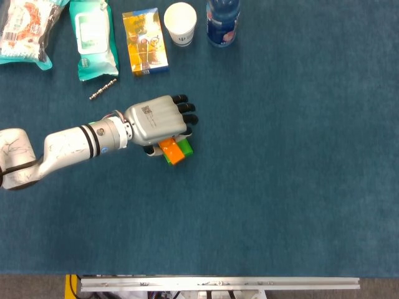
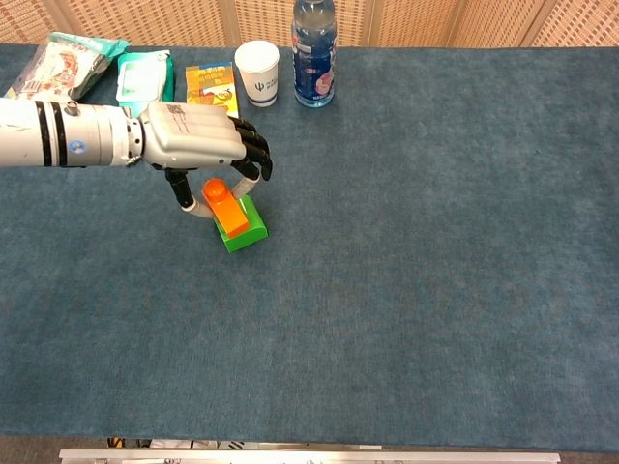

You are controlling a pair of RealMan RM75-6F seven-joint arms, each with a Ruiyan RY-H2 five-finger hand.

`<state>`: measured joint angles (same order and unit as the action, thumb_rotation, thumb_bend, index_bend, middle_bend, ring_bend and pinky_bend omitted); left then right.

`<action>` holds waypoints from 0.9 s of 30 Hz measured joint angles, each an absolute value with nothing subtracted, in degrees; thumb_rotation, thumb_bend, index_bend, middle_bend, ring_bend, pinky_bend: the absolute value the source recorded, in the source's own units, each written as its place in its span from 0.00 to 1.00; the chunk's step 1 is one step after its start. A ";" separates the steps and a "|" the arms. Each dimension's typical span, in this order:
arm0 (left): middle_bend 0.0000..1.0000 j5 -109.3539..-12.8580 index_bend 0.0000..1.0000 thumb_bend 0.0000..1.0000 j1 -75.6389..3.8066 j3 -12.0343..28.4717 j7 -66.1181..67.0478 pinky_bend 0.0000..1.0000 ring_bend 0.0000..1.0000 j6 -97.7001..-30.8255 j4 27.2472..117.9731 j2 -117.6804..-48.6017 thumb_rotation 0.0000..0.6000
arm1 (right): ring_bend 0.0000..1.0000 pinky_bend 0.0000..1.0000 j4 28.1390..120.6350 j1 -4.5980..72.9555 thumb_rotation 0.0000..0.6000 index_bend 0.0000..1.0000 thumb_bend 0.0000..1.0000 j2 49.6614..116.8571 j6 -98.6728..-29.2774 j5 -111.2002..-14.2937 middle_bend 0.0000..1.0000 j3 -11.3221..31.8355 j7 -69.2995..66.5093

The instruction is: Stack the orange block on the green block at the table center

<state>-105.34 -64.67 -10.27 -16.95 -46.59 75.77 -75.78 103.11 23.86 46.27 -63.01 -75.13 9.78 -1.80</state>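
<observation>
The left hand (image 1: 159,119) reached in from the left side of the table, its silver back facing up and its dark fingers (image 2: 253,155) curled down over two small blocks. The hand gripped the orange block (image 2: 226,208) from above, thumb on one side and fingers on the other. The orange block was held just above the green block (image 2: 247,230), tilted slightly, overhanging toward the hand's side. In the head view, the orange block (image 1: 171,150) showed just below the palm, with a strip of the green block (image 1: 186,147) visible at its right edge. The green block rested on the blue table (image 1: 287,162), left of its center.

The right hand did not appear in either view.

Along the far edge of the table, well apart from the blocks, stood a row of items: a snack bag (image 1: 25,31) at the far left, a pack of wet wipes (image 1: 93,37), a yellow carton (image 1: 144,41), a white paper cup (image 1: 180,22) and a blue water bottle (image 1: 222,21). A small metal chain (image 1: 102,88) lay near the wipes, just beyond the left arm.
</observation>
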 measured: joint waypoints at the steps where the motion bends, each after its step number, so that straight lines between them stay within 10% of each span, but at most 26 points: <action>1: 0.24 -105.42 0.52 0.23 -64.71 -10.30 -17.07 0.13 0.14 -46.71 75.60 -75.91 1.00 | 0.12 0.23 103.16 23.81 1.00 0.00 0.11 46.27 -63.05 -75.06 0.19 9.77 -1.71; 27: 0.24 -107.78 0.52 0.23 -65.33 -12.32 -21.47 0.13 0.14 -50.04 71.02 -77.84 1.00 | 0.12 0.23 104.87 22.96 1.00 0.00 0.11 46.17 -64.21 -73.41 0.20 9.96 0.69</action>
